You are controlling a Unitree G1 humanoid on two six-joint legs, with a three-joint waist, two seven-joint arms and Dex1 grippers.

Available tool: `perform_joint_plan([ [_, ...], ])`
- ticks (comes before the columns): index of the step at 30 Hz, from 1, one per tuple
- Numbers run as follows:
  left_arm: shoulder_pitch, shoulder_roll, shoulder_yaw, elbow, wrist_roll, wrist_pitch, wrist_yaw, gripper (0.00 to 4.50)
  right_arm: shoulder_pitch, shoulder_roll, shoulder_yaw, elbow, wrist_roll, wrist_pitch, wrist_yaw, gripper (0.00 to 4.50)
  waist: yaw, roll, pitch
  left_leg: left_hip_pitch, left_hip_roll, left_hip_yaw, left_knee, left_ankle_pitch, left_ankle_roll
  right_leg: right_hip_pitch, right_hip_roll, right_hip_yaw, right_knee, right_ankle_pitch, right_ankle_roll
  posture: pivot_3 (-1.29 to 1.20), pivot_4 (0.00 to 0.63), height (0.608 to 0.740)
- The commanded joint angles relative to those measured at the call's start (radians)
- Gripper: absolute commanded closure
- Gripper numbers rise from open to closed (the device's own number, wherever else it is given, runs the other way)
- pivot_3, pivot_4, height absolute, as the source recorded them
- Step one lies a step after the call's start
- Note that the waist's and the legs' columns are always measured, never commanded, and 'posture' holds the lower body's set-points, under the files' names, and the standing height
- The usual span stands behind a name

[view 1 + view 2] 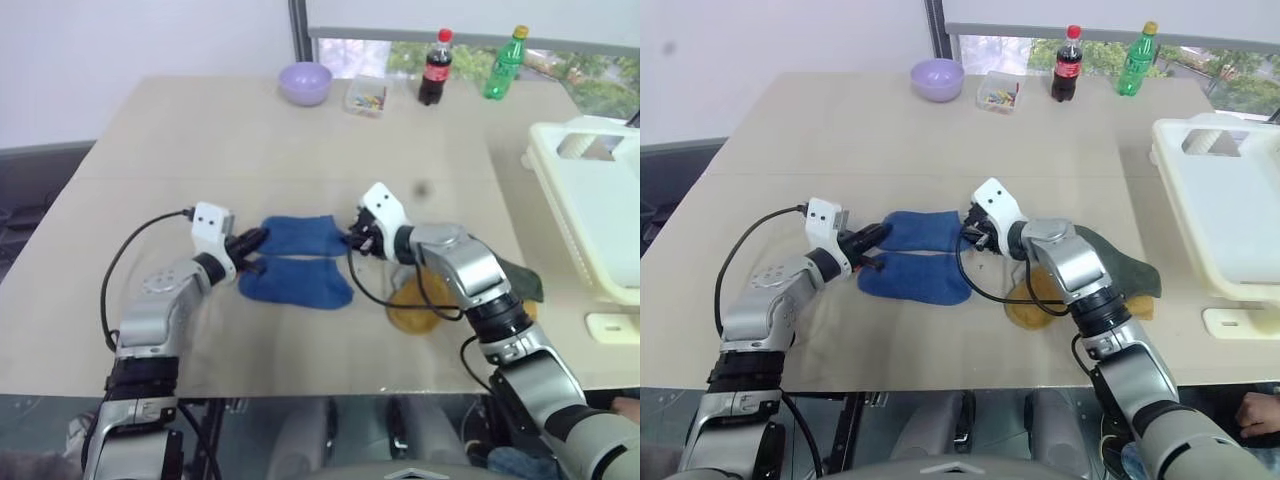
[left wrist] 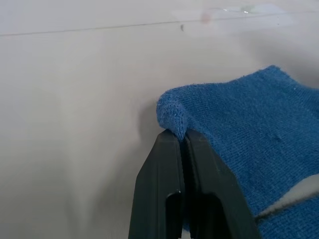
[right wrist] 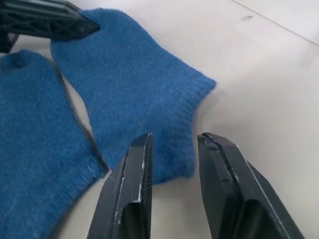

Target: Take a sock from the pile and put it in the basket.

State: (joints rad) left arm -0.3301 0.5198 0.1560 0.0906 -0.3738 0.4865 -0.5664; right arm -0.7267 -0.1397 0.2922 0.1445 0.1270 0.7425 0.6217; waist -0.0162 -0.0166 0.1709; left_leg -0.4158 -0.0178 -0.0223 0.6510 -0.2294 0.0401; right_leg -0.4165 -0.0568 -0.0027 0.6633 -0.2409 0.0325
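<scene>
In the left eye view, two blue socks [image 1: 296,260] are lying side by side on the desk [image 1: 250,140] at the middle of the frame. The left pincer [image 1: 252,250] is meeting their left ends and the right pincer [image 1: 357,240] is hovering at the right end of the upper one. A mustard sock [image 1: 412,310] and a dark green sock [image 1: 522,280] are lying under the right arm, lower right of centre. The basket [image 1: 590,200] is standing at the right edge.

In the left wrist view, the left pincer [image 2: 182,142] is pressing fully shut, pinching a fold of blue sock [image 2: 249,129] at centre.

In the right wrist view, the right pincer [image 3: 174,144] is standing partly open, empty, just above the upper sock's edge [image 3: 139,94] at lower centre.
</scene>
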Motion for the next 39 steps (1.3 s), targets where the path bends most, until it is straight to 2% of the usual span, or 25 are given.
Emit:
perform_joint_plan([
  [1,0.005,-0.001,0.005,-0.048,0.009,-0.022,0.001,4.50,0.002,0.036,-0.014,-0.018,0.018,0.007,-0.021,3.32,0.000,0.000,0.000,0.000,0.000,0.000,0.000,0.000,0.000,0.000,0.000,0.000,0.000,0.000,0.000,0.00,0.150,0.740],
  [5,0.006,-0.002,-0.002,-0.048,0.014,-0.027,-0.004,4.50,-0.004,0.059,0.005,0.076,-0.025,-0.045,-0.059,3.32,0.000,0.000,0.000,0.000,0.000,0.000,0.000,0.000,0.000,0.000,0.000,0.000,0.000,0.000,0.000,0.00,0.150,0.740],
  [9,0.004,-0.003,-0.003,-0.045,0.020,-0.033,-0.005,4.50,-0.008,0.050,0.018,0.116,-0.054,-0.079,-0.064,4.39,0.002,0.000,0.000,0.000,-0.001,0.000,0.000,0.000,0.000,0.000,-0.001,0.000,0.000,0.000,0.000,0.00,0.150,0.740],
  [21,-0.001,-0.009,0.026,-0.067,-0.012,-0.046,-0.025,4.50,-0.004,0.020,-0.001,0.003,-0.040,-0.068,-0.045,4.39,0.001,0.000,0.000,0.000,0.000,0.000,0.000,0.000,0.000,0.000,0.000,0.000,0.000,0.000,0.000,0.00,0.150,0.740],
  [30,0.041,0.014,0.082,-0.250,-0.142,0.037,-0.076,4.50,0.002,-0.034,-0.043,-0.229,0.059,0.087,0.000,4.39,0.001,0.000,0.000,-0.001,0.000,-0.001,0.000,0.000,0.000,0.000,-0.002,0.000,-0.001,0.000,0.000,0.00,0.150,0.740],
  [33,0.061,0.023,0.063,-0.248,-0.122,0.031,-0.077,4.50,0.021,-0.073,-0.004,-0.211,0.055,0.046,0.047,4.39,0.001,0.000,0.000,0.000,0.000,-0.001,0.000,0.000,0.000,0.000,-0.002,-0.001,-0.001,0.000,0.000,0.00,0.150,0.740],
  [34,0.062,0.021,0.055,-0.242,-0.114,0.025,-0.076,4.50,0.024,-0.068,0.003,-0.186,0.046,0.025,0.041,4.17,0.001,0.000,0.000,0.000,0.000,-0.001,0.000,0.000,0.000,0.001,-0.001,-0.001,-0.001,0.000,0.000,0.00,0.150,0.740],
  [35,0.062,0.019,0.051,-0.238,-0.111,0.021,-0.075,4.50,0.024,-0.056,0.005,-0.153,0.027,0.000,0.014,3.75,0.001,0.000,0.000,0.000,0.000,-0.001,0.000,0.000,0.000,0.001,-0.001,-0.001,-0.001,0.000,0.000,0.00,0.150,0.740],
  [36,0.059,0.015,0.048,-0.236,-0.111,0.020,-0.072,4.50,0.020,-0.039,0.007,-0.110,0.005,-0.025,-0.021,3.63,0.001,0.000,0.000,0.000,0.000,-0.001,0.000,0.000,0.000,0.001,-0.001,-0.001,-0.001,0.000,0.000,0.00,0.150,0.740],
  [37,0.056,0.012,0.046,-0.234,-0.110,0.019,-0.069,4.50,0.017,-0.027,0.009,-0.076,-0.005,-0.042,-0.035,3.05,0.001,0.000,0.000,0.000,0.000,-0.001,0.000,0.000,0.000,0.001,-0.001,-0.001,-0.001,0.000,0.000,0.00,0.150,0.740],
  [39,0.052,0.010,0.042,-0.233,-0.110,0.018,-0.066,4.50,0.012,0.000,0.018,0.003,-0.019,-0.079,-0.047,2.88,0.000,0.000,0.000,0.000,0.000,0.000,0.000,0.000,0.000,0.001,-0.001,0.000,0.000,0.000,0.000,0.00,0.150,0.740],
])
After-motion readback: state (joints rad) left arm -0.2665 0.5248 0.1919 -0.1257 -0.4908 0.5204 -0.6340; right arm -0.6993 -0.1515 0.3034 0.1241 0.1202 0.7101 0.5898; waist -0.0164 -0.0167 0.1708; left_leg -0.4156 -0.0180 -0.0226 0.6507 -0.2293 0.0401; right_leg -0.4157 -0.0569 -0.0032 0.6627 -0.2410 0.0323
